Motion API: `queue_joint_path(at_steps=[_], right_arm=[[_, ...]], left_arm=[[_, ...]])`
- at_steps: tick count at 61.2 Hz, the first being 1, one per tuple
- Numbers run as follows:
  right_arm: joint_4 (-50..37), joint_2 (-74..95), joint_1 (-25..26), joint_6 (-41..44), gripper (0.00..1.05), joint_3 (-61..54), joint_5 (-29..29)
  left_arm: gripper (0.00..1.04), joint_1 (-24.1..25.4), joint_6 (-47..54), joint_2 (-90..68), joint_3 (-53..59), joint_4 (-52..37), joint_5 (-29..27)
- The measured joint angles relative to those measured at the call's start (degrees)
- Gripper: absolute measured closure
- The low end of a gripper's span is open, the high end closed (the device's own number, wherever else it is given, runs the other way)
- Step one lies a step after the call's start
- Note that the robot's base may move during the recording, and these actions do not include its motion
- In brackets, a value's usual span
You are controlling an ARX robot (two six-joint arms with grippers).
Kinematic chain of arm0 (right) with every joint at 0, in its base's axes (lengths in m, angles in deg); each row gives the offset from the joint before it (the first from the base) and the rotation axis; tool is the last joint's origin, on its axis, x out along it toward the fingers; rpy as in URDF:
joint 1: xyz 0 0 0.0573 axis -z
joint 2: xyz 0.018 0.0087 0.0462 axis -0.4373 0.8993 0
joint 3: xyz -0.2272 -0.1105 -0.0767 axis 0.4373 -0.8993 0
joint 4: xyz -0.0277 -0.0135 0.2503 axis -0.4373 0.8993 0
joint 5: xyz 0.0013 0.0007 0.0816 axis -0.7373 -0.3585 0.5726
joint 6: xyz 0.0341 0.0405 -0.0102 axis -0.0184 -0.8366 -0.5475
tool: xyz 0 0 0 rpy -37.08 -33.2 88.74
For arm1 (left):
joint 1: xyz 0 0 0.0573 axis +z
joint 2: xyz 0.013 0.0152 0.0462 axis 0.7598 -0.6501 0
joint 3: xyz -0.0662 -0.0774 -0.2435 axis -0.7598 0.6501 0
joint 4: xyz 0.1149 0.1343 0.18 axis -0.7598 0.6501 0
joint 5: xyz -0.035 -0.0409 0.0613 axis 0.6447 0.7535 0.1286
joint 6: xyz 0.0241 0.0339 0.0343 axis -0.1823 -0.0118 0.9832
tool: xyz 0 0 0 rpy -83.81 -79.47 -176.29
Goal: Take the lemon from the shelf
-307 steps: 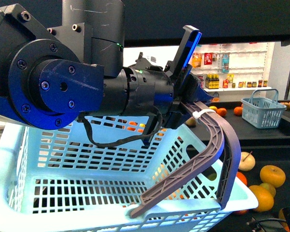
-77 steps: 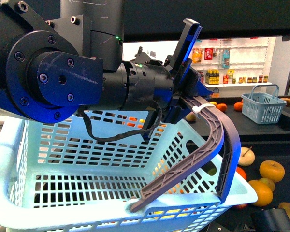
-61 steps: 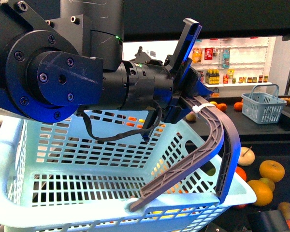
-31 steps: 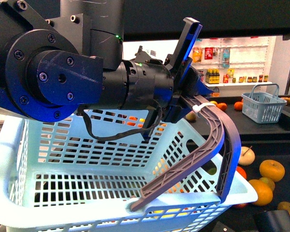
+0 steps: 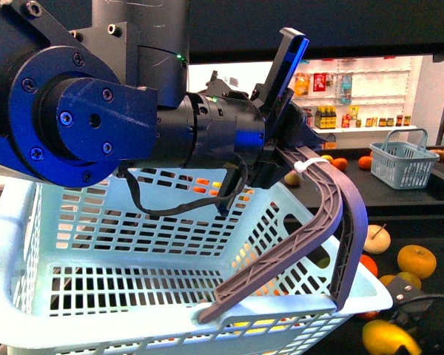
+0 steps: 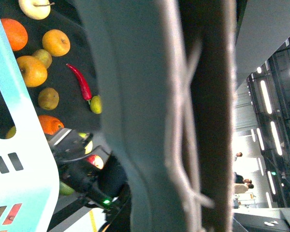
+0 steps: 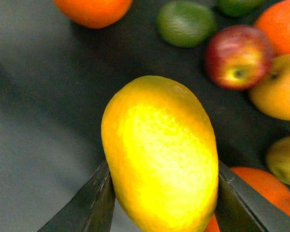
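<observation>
The right gripper (image 7: 162, 210) is clamping a lemon (image 7: 159, 150), one dark finger (image 7: 89, 210) pressing on each flank of the fruit. In the right wrist view the lemon is filling the middle of the frame, bright yellow shading to orange at the edges. Its long axis is running roughly along the fingers, with the narrower end pointing out past the fingertips and the fatter end sitting between them. Seen from the front, the lemon is showing at the low right corner, over the lower tier of the black shelf (image 5: 414, 211), its length lying roughly sideways and dipping slightly to the right. Below and around it on the dark tier, an orange (image 7: 92, 9), a green lime (image 7: 186, 21) and a red apple (image 7: 238, 55) are lying loose among other fruit, and a red chilli (image 6: 81, 82) is lying further along. The left gripper (image 5: 294, 103) is carrying a pale blue slatted basket (image 5: 29, 244) by its grey handle (image 5: 333, 214), with a white zip tie (image 5: 308, 170) looping around the handle near the gripper. I cannot tell whether its jaws are closing on the handle. A small basket (image 5: 402, 166) is standing on an upper tier.
</observation>
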Motion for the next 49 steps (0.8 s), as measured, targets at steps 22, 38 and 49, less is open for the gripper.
queue_joint_path(at_steps=[22, 38, 49], right_arm=[[3.8, -28.5, 1.0, -18.0, 0.56, -5.2, 6.9], [6.6, -33.6, -6.6, -29.3, 0.56, -5.4, 8.3], [6.5, -33.0, -10.8, -31.9, 0.56, -6.2, 7.3]], left_arm=[[0.99, 0.0, 0.0, 0.0, 0.0, 0.0, 0.0], [0.99, 0.0, 0.0, 0.0, 0.0, 0.0, 0.0], [0.99, 0.0, 0.0, 0.0, 0.0, 0.0, 0.0]])
